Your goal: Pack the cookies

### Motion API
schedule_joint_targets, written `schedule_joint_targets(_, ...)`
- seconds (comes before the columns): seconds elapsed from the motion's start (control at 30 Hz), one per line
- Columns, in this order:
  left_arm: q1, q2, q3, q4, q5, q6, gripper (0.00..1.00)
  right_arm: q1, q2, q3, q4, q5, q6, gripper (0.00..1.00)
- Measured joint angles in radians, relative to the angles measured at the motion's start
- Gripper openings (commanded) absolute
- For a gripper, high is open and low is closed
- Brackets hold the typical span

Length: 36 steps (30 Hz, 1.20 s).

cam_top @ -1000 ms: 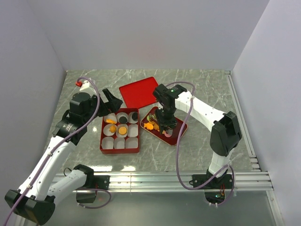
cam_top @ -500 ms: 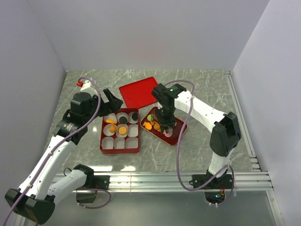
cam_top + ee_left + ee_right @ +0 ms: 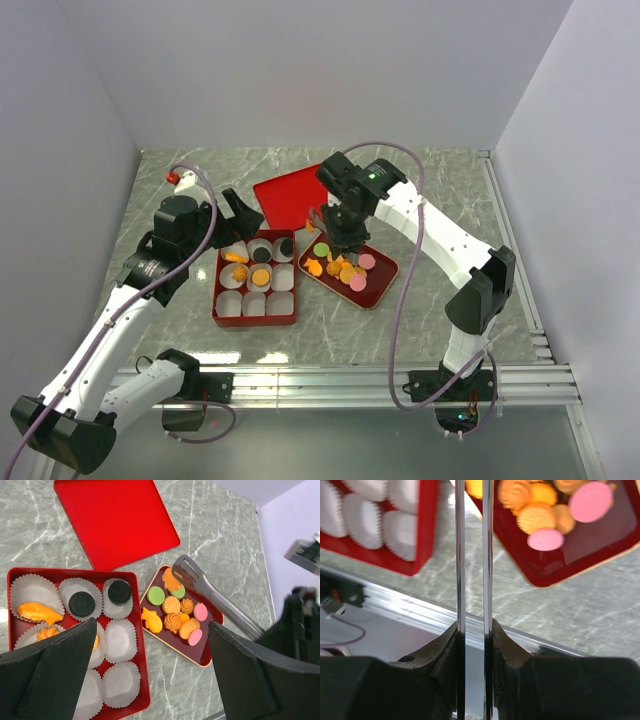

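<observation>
The cookies [image 3: 338, 266] lie in a heap on a small dark red tray [image 3: 386, 278]: green, pink and orange discs and an orange fish [image 3: 151, 620]. A red box [image 3: 255, 318] holds white paper cups. Two cups hold black cookies [image 3: 81, 603], others orange ones [image 3: 37, 612]. My right gripper [image 3: 345, 228] is shut on metal tongs [image 3: 205, 591]. The tongs' head holds an orange flower cookie [image 3: 171, 581] above the tray's far corner. The tong blades [image 3: 460, 555] run between my right fingers. My left gripper [image 3: 238, 213] is open and empty above the box's far edge.
A flat red lid [image 3: 295, 195] lies behind the box and tray. A small red-and-white thing [image 3: 178, 180] sits at the far left. Grey walls close in on three sides, and a metal rail [image 3: 350, 378] runs along the near edge.
My right arm has risen and swung back to the left, off the tray's middle, so the cookies show. The tongs' head now sits at the tray's far corner. The left arm barely moved.
</observation>
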State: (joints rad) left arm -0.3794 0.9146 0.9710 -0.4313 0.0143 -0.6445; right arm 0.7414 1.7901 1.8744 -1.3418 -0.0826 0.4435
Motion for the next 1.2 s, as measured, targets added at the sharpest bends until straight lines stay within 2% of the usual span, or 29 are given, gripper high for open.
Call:
schedule_joint_targets(0.23, 0.000, 0.016, 0.012, -0.002, -0.065, -0.034, 0.99, 0.129, 0.000, 0.072, -0.006, -0.019, 0.020, 0.23)
schedule_joint_targets(0.47, 0.000, -0.006, 0.013, 0.002, -0.182, -0.044, 0.99, 0.231, 0.000, 0.066, -0.003, -0.042, 0.040, 0.23)
schedule_joint_targets(0.73, 0.000, -0.101, -0.023, 0.079, -0.211, -0.044, 1.00, 0.252, 0.017, 0.000, 0.012, -0.040, 0.042, 0.22)
schedule_joint_targets(1.2, 0.000, -0.093, -0.024, 0.090, -0.142, -0.037, 0.99, 0.271, 0.064, -0.084, 0.042, -0.030, 0.039, 0.24)
